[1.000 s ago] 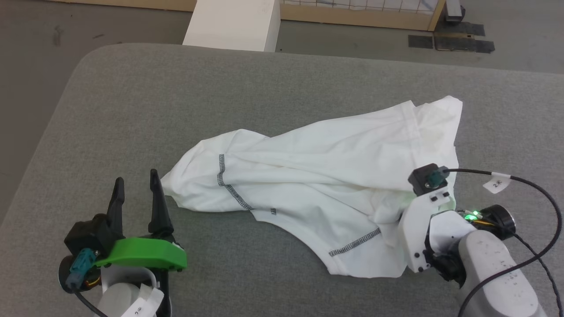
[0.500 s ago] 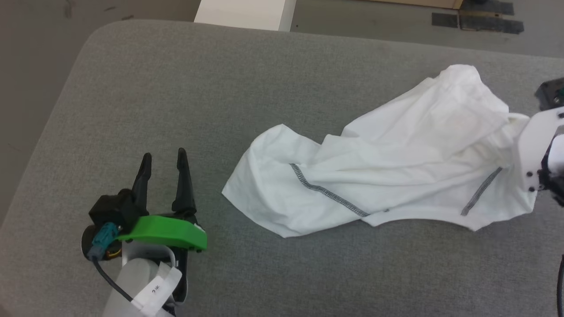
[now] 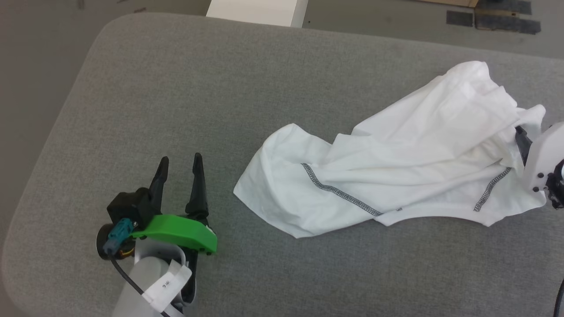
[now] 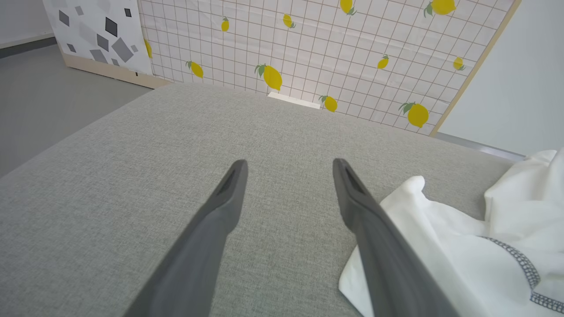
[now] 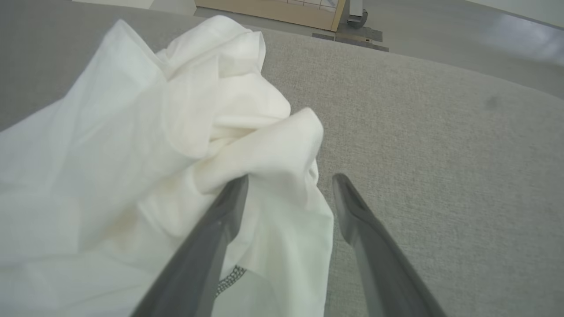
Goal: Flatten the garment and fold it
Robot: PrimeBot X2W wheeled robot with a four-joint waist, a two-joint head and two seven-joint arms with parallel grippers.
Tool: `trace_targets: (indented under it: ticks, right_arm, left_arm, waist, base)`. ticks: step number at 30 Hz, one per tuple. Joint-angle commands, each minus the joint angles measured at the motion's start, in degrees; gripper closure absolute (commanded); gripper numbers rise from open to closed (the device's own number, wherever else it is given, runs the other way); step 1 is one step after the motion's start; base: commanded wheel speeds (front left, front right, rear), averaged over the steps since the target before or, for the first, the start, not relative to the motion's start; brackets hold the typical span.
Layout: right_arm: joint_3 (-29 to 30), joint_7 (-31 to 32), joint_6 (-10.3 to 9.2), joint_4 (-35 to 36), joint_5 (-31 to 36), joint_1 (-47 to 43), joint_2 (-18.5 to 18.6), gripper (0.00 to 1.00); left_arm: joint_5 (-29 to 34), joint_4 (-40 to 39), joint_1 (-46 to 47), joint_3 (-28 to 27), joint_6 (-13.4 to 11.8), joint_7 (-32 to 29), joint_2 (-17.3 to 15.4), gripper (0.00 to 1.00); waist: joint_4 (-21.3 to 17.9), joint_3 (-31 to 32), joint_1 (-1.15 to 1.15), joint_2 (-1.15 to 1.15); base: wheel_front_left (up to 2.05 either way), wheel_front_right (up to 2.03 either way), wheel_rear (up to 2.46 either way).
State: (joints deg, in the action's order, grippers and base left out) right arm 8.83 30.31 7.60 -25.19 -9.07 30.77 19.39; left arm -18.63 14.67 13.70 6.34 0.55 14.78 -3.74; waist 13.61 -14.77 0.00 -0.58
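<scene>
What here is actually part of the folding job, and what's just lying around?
Part of the job: white shirt, grey padded table it lies on, left gripper, right gripper.
Just lying about: white box beyond the table, dark tape on the floor, lemon-patterned panel.

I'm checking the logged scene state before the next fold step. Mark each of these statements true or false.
1. The left gripper is open and holds nothing. True.
2. The garment lies flat and spread out. False: it is bunched and creased, with folds piled at its right end.
3. The right gripper is shut tight. False: it is open, with fabric hanging between its jaws.
4. Dark zigzag stitching shows on the garment. True.
5. The white box sits on the grey surface against the garment. False: it stands beyond the surface's far edge, well apart from the garment.
</scene>
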Motion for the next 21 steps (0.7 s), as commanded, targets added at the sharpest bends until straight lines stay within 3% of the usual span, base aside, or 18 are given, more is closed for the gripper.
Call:
trace_targets:
  ticks: [1,9,15,21]
  right_arm:
    - [1.48,-2.57,-0.11,2.38,-1.21,-2.42,-1.29,0.00]
    - [9.26,-10.52,-0.11,15.18,-3.96,-17.80,-10.48,0.00]
    - [11.53,-10.12,-0.11,20.57,-4.33,-26.17,-15.38,0.00]
    - [12.10,-8.66,-0.11,23.41,-4.08,-28.25,-16.29,0.00]
  left_arm:
    - [0.92,0.68,-0.43,-0.15,0.53,0.21,-0.04,0.00]
    - [0.55,2.65,-3.19,-0.22,0.98,-0.09,-0.61,0.00]
    - [0.06,2.49,-3.96,1.62,1.78,-2.81,-0.56,0.00]
    - [1.11,3.39,4.31,9.06,4.98,-14.76,-0.65,0.00]
  waist:
    - [-3.14,4.85,0.00,0.56]
    - [-7.09,10.91,0.00,0.56]
    - [-9.18,12.05,0.00,0.56]
    - [-10.47,10.85,0.00,0.56]
  base:
    - [0.00,0.00,0.00]
    - [0.00,0.00,0.00]
    - [0.00,0.00,0.00]
    - [0.00,0.00,0.00]
